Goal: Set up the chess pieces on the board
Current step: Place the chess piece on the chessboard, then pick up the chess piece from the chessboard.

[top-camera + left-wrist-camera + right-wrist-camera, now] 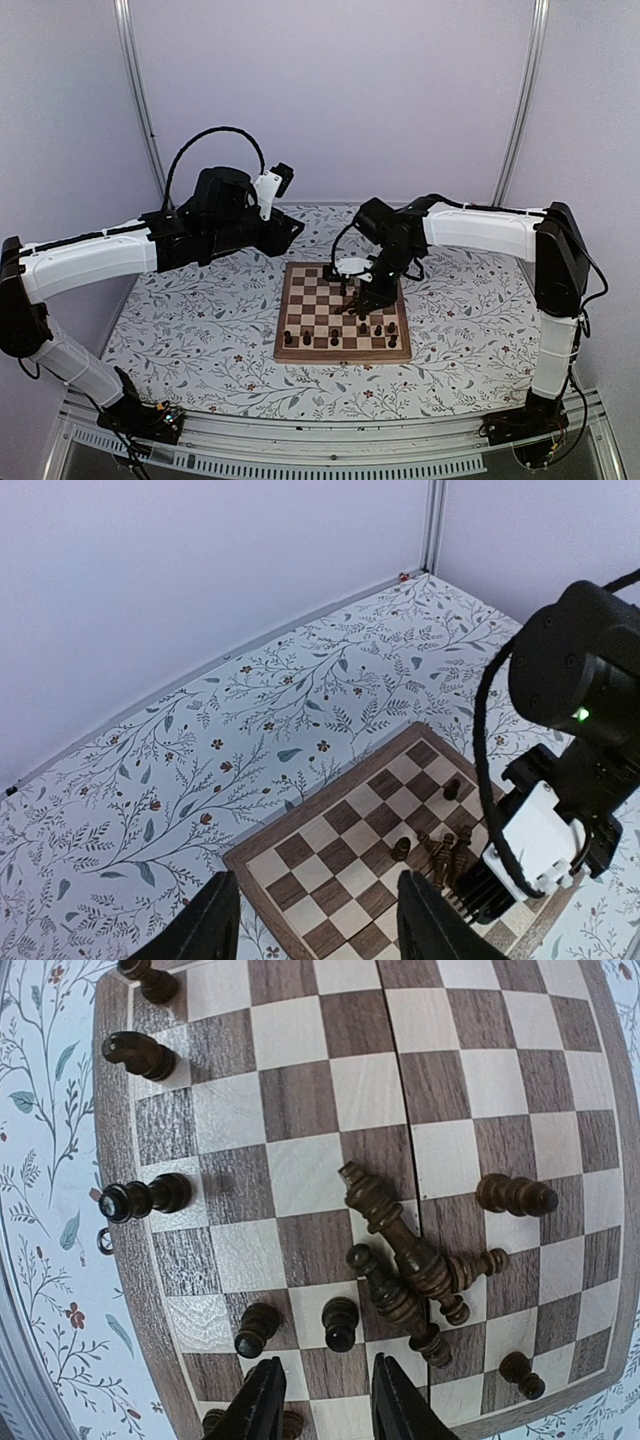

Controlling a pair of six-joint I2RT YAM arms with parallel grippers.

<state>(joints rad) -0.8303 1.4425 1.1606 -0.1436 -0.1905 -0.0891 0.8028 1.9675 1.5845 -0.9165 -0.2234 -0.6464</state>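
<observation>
Over the board [340, 356] on the flowery worktop [200, 330], the right pincer [327, 1370] hangs empty, jaws apart, close to a heap of fallen chess pieces [410, 1270], so I think it must next pinch one and stand it up, while the left pincer [315, 880] hangs spread and empty too.
</observation>
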